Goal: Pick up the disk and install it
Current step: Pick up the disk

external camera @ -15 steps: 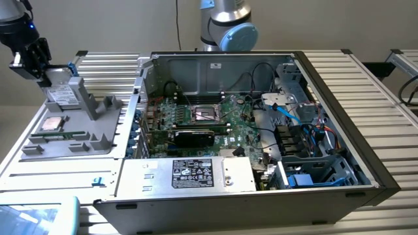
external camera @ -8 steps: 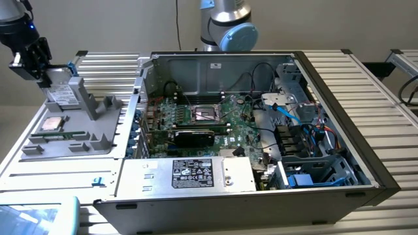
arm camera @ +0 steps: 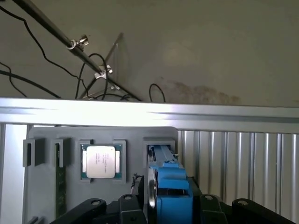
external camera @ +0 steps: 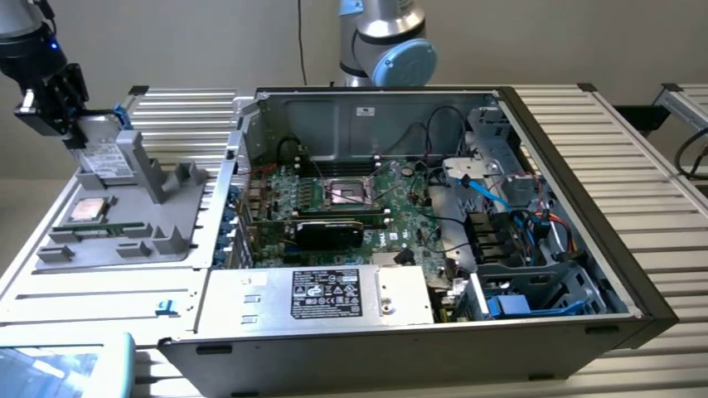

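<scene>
Gripper [arm camera: 170, 208] down over upright disk [arm camera: 169, 177]

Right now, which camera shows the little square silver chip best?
The wrist view: the chip faces the camera, sitting in its pocket in the grey holder. The exterior view shows the chip at a slant, beside the standing disk.

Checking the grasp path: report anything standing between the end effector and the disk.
Nothing visible does. The end effector sits right at the disk, which stands on edge in a slot of the grey fixture. The CPU chip lies in a neighbouring pocket, off to one side.
</scene>
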Robot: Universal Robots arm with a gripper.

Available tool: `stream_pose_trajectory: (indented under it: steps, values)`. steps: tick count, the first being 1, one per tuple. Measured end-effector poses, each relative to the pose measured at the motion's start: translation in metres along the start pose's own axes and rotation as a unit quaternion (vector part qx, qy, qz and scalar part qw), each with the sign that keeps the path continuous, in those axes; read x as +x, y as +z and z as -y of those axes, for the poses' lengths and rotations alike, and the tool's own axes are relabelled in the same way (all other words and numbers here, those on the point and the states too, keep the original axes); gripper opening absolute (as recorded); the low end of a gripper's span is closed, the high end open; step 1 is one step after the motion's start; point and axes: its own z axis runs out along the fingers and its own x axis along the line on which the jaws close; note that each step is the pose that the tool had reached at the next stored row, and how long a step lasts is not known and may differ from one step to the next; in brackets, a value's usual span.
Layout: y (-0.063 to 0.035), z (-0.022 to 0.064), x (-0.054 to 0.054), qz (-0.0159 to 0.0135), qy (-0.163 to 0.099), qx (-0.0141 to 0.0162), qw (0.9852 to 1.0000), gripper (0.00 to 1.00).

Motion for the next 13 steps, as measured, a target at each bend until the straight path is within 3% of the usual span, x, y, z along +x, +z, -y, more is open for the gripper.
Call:
stream_pose_trajectory:
  steps: [6,8,9,13]
  values:
    - [0.0,0.0,0.0,0.0001,0.001,0.0001,1.0,0.47]
    - [0.0,0.0,0.0,0.0001,0.002,0.0,1.0,0.45]
    - [0.0,0.0,0.0,0.0001,0.002,0.0001,1.0,0.38]
    - [0.0,0.0,0.0,0.0001,0.002,0.0001,1.0,0.37]
